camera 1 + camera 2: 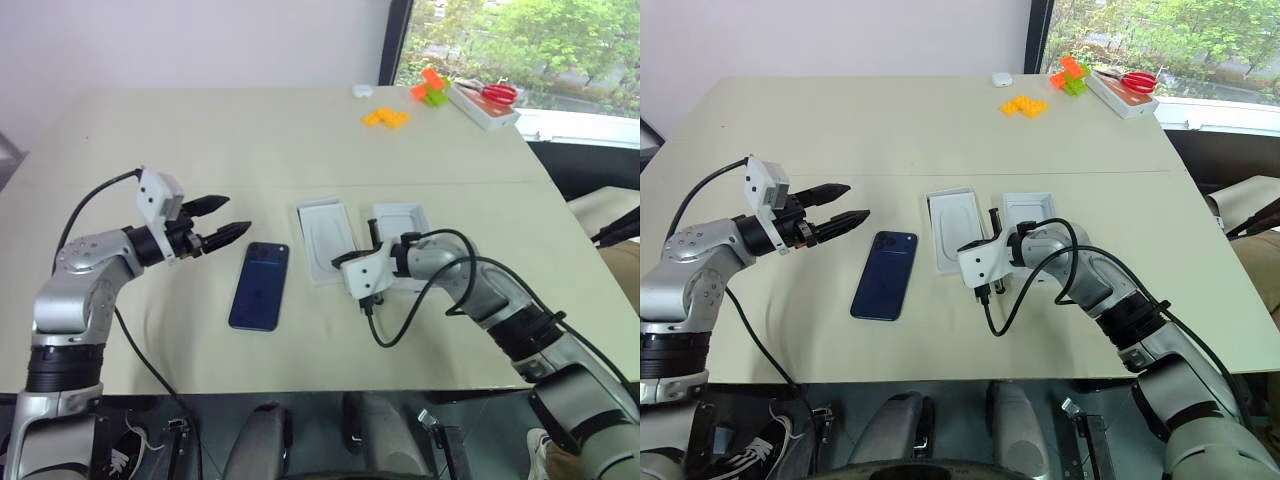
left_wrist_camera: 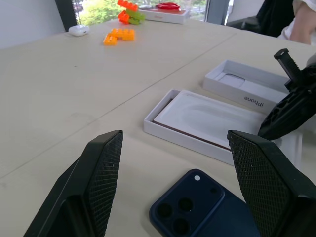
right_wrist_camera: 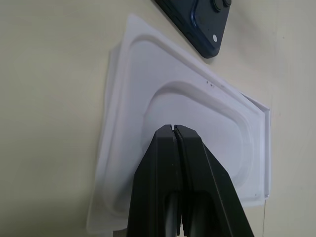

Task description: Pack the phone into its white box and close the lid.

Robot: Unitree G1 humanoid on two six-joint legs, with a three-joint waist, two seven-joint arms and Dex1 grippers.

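Note:
The dark navy phone (image 1: 260, 285) lies flat on the table with its camera cluster (image 2: 180, 217) at the far end. To its right sits the white box (image 1: 312, 262); a thin white sheet (image 3: 197, 113) with an oval embossing rests tilted on top of it. The lid (image 1: 400, 220) lies further right, its white inside facing up. My left gripper (image 1: 218, 222) hovers open, left of the phone and level with the table. My right gripper (image 3: 174, 127) is shut, its tips over the sheet's embossing. Whether they touch it I cannot tell.
Orange bricks (image 1: 385, 117) and an orange-and-green brick stack (image 1: 430, 88) sit at the far right. Beside them is a white tray with red scissors (image 1: 490, 98), and a small white object (image 1: 362, 90) lies nearby. A table seam (image 1: 480, 184) runs behind the lid.

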